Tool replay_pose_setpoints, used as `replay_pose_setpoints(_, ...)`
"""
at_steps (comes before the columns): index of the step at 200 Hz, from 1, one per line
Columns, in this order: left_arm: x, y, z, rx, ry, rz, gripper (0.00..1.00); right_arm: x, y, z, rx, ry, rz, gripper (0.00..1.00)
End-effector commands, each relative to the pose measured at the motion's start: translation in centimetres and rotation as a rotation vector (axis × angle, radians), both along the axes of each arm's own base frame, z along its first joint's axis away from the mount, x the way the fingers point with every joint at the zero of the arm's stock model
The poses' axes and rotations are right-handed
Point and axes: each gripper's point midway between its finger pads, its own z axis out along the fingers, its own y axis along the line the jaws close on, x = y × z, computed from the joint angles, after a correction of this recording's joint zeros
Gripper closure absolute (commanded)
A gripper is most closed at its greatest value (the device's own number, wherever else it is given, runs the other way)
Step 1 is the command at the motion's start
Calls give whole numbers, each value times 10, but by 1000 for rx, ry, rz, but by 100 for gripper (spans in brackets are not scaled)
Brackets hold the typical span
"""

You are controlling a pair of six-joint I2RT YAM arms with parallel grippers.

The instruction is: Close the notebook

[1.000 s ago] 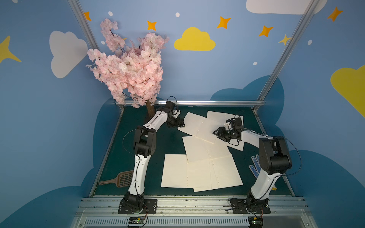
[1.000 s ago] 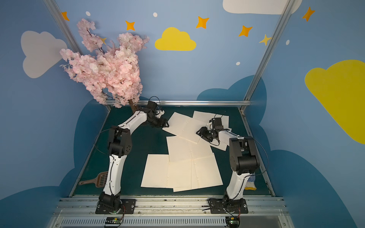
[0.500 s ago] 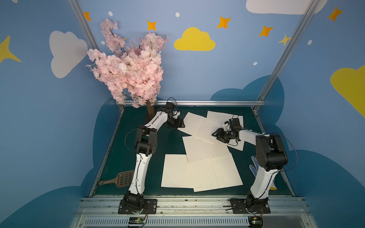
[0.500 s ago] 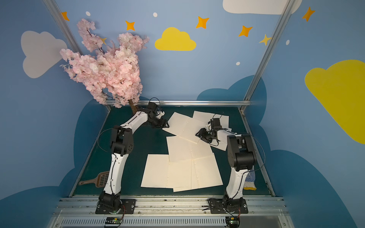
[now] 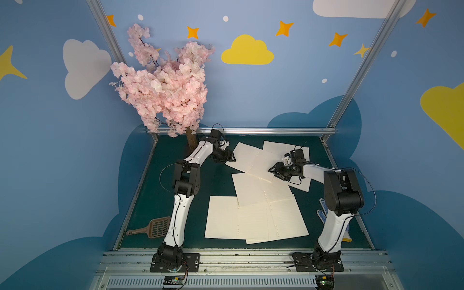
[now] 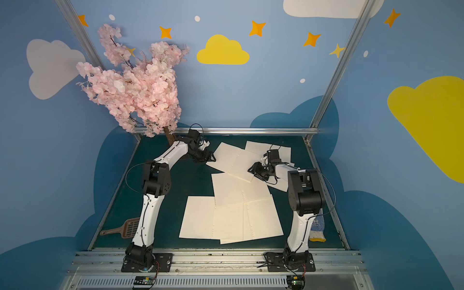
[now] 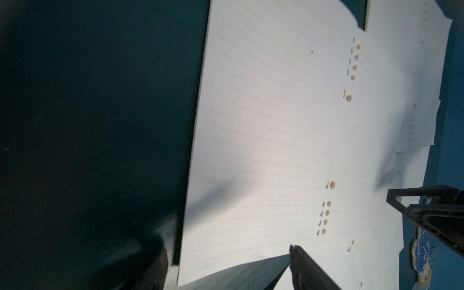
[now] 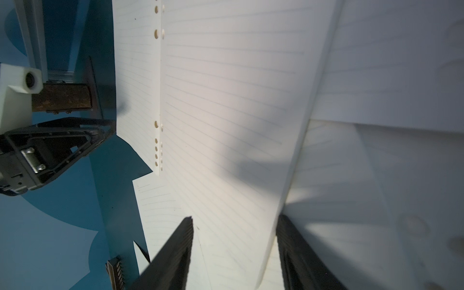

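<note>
Front edge: an aluminium rail (image 5: 238,253) carries both arm bases, well in front of the blossom tree (image 5: 165,85).
Surface: a dark green mat (image 5: 155,200). A brown scoop (image 5: 150,227) lies at its near corner on the tree's side, and a blue-and-white glove (image 5: 324,216) lies on the side away from the tree.
Near pages: other open lined notebooks (image 5: 256,218) overlap in front of the tree.
Notebook (image 5: 253,160): lies open, just beside the tree's trunk.
Left gripper (image 5: 233,158): fingers apart, at the notebook edge nearest the tree.
Right gripper (image 5: 273,172): fingers apart, straddling a lifted page edge on the side away from the tree.
Room: blue walls (image 5: 288,100) with clouds and stars stand behind the tree.
Change: the right gripper has slid slightly toward the tree; the left has barely moved.
</note>
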Motion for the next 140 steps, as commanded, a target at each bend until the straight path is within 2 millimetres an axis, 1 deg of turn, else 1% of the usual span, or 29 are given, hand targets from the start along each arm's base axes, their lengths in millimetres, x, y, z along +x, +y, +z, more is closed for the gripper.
replay_pose_setpoints(1,-9,1,-12,-11,61,-5,22,-2,1,-11,-15,26,13,44)
replay_pose_setpoints(28,-10,-2,-12,-29,68,-12,22,-3,1,-11,-16,29,13,44)
replay_pose_setpoints(67,-13,-10,-9,-117,102,-23,25,-3,1,-15,-15,38,17,44)
replay_pose_setpoints(86,-13,-10,-8,-151,117,-19,27,-4,2,-16,-14,46,27,44)
replay_pose_setpoints(114,-14,-12,-5,-174,123,-24,32,-4,3,-18,-9,51,33,44)
replay_pose_setpoints(131,-15,-13,0,-188,120,-29,38,-6,4,-19,-5,55,36,44)
replay_pose_setpoints(140,-16,-14,2,-193,120,-32,39,-6,5,-20,-2,59,38,44)
